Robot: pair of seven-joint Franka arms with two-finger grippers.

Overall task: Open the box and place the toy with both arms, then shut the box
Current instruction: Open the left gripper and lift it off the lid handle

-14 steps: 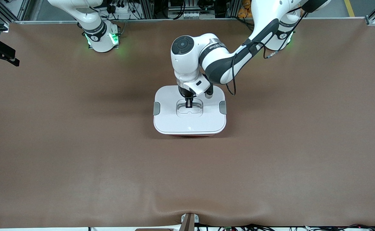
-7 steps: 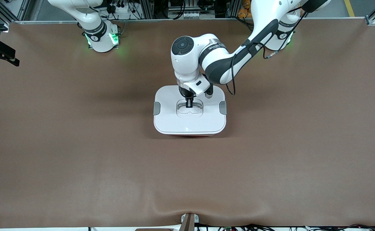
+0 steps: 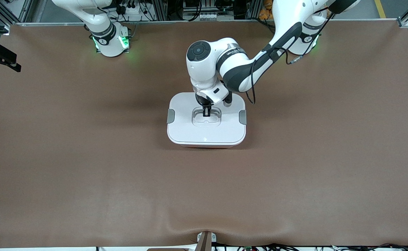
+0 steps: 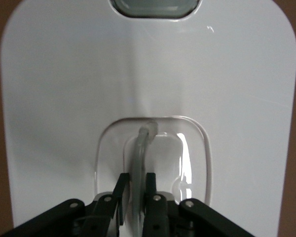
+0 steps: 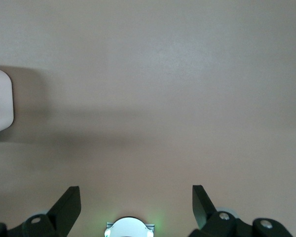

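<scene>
Box on brown table

Both arms are glossy white with dark grey segments. The left arm has a round dark grey joint cap, grey lettering on a silver wrist band and a thin black cable looping along its forearm. Each base wears a black collar with a round logo and glows green. The black gripper fingers are fixed with silver screws.
</scene>
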